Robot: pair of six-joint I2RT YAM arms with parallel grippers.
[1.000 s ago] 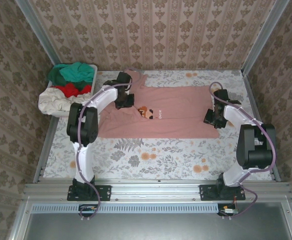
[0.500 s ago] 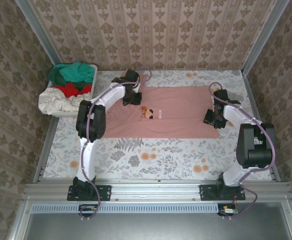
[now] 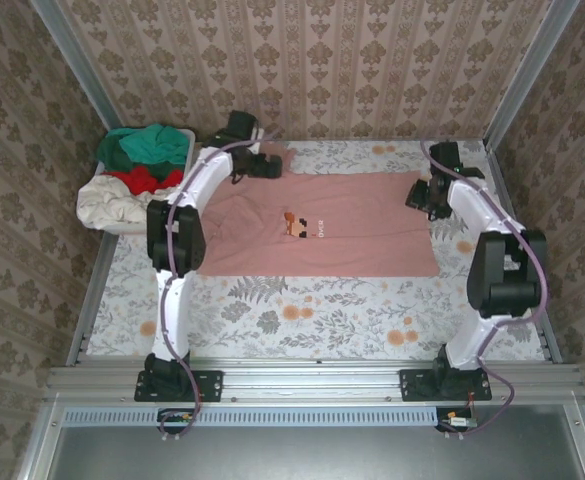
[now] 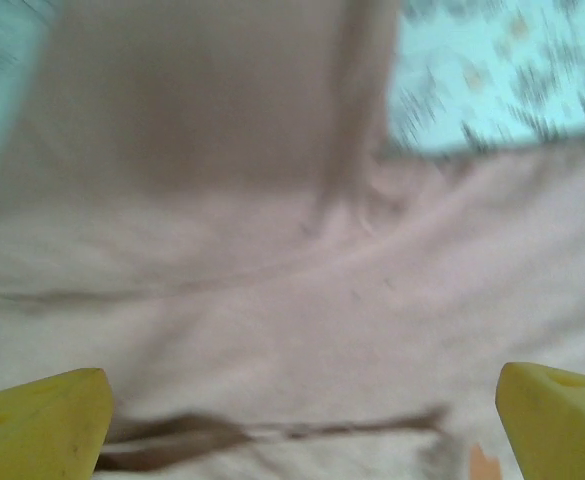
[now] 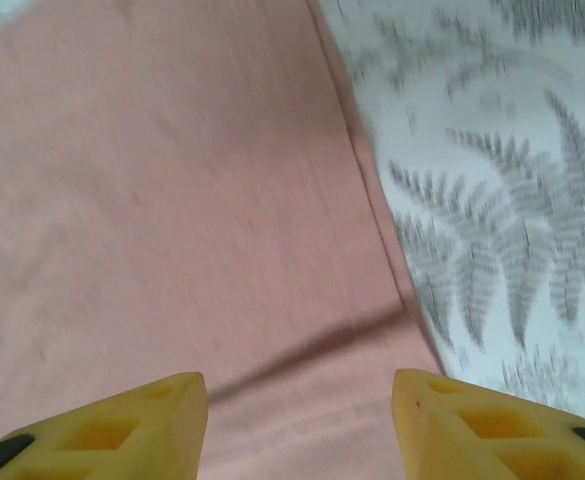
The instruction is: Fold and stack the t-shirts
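— Flowered tablecloth [image 3: 302, 310], patterned wallpaper all round. And the pink t-shirt [image 3: 352, 235]?
— Spread flat across the far half of the table, small print [image 3: 294, 224] near the middle.
— And the left gripper [image 3: 270, 164]?
— Over the shirt's far left corner, spread wide, gripping nothing; yellow fingertips [image 4: 42, 420] far apart above blurred pink cloth.
— And the right gripper [image 3: 418, 195]?
— Above the shirt's far right edge, parted, nothing between.
— Other shirts?
— Heaped in the white basket [image 3: 186, 140], far left: teal shirt [image 3: 147, 145], red shirt [image 3: 137, 180], cream shirt [image 3: 107, 205].
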